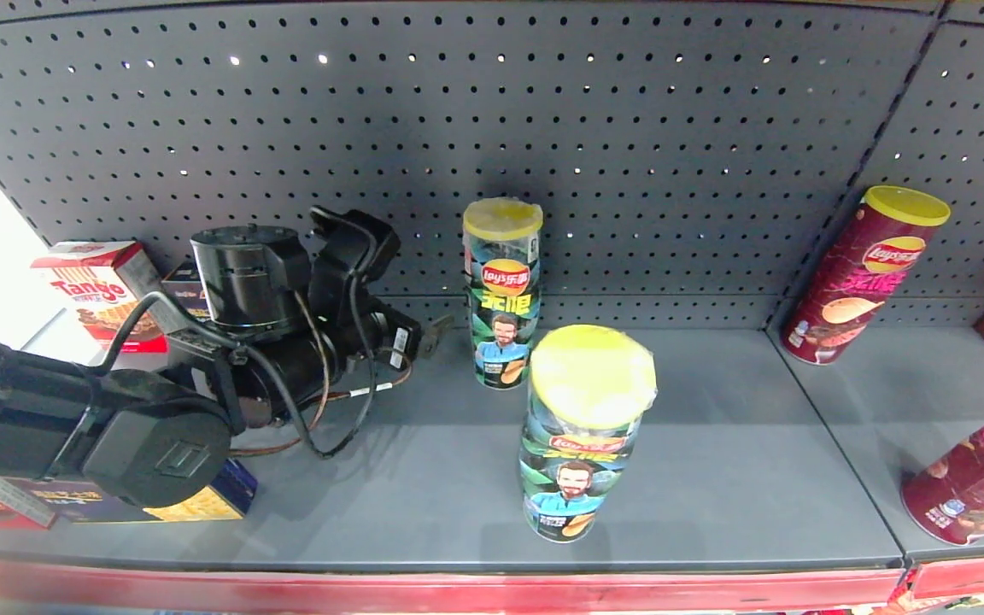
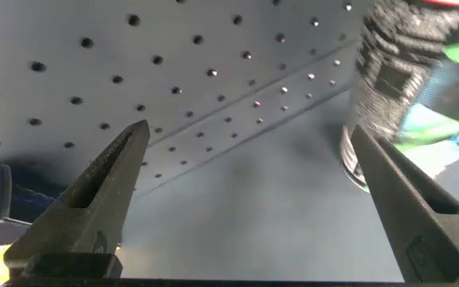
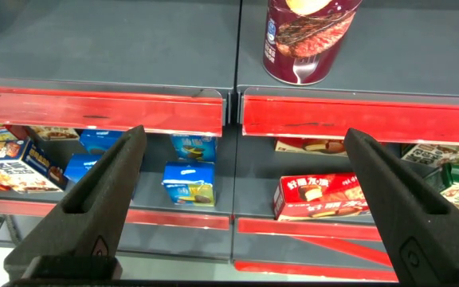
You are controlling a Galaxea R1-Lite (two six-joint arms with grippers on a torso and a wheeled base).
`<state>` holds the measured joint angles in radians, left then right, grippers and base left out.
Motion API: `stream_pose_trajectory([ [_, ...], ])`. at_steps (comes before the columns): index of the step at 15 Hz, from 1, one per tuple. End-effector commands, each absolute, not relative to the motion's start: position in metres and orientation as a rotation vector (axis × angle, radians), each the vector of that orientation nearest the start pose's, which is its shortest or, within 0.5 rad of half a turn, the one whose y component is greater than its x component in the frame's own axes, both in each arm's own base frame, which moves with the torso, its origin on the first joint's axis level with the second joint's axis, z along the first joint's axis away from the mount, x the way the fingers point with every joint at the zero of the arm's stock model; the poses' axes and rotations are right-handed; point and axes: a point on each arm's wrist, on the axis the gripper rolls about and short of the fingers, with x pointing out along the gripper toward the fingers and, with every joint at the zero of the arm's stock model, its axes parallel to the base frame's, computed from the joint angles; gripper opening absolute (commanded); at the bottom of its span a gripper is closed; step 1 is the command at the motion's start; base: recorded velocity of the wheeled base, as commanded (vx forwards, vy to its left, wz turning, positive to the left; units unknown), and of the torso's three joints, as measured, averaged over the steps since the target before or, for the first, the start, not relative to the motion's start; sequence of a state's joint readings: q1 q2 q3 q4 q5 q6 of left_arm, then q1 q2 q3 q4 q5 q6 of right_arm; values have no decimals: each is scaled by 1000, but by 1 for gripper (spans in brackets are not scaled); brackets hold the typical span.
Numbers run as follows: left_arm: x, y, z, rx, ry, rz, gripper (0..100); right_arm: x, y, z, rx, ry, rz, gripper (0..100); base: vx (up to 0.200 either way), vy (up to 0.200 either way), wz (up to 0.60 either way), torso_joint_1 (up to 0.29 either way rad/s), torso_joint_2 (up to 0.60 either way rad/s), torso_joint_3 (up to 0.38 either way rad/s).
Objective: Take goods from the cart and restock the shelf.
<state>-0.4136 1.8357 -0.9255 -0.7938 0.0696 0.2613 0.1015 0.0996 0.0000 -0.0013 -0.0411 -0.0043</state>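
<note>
Shelf point(image 1: 714, 461): its grey top board fills the lower half of the head view, under a pegboard back point(image 1: 629, 128) and above a red front rail point(image 1: 458, 589) along the bottom edge. The left arm point(image 1: 116, 427) lies across the left of the frame. Its left claw point(image 2: 247, 131) stands wide and empty, low over the board, with the rear green can point(image 1: 502, 295) just beside one finger. The front green can point(image 1: 582, 436) stands upright at centre, nearer the rail and apart from the rear one. In the next bay, at the right edge, are two maroon cans, one upper point(image 1: 863, 278), one lower point(image 1: 979, 478). A wafer box point(image 1: 99, 295) sits at the left edge.

The right claw point(image 3: 245, 134) is also wide and holds nothing. It faces the lower shelves, which hold blue boxes point(image 3: 190, 179) and a red box point(image 3: 325, 198).

Judging from the empty claw beside an upright can, a placing step looks finished. The next move would be to draw the left arm back without brushing either green can, then return to the cart for more goods.
</note>
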Motion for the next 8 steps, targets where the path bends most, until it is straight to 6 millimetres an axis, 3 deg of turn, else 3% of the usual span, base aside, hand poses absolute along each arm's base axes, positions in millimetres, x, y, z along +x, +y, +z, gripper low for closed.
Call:
stream_pose_trajectory([
  [1,322,-140,184,288,70,-354,100,-15,-2,78,-12,99,62,100,0,0,0,0,0,0],
  [8,347,-151,167,300,91,-355,100,-15,-2,78,-12,99,60,100,0,0,0,0,0,0],
])
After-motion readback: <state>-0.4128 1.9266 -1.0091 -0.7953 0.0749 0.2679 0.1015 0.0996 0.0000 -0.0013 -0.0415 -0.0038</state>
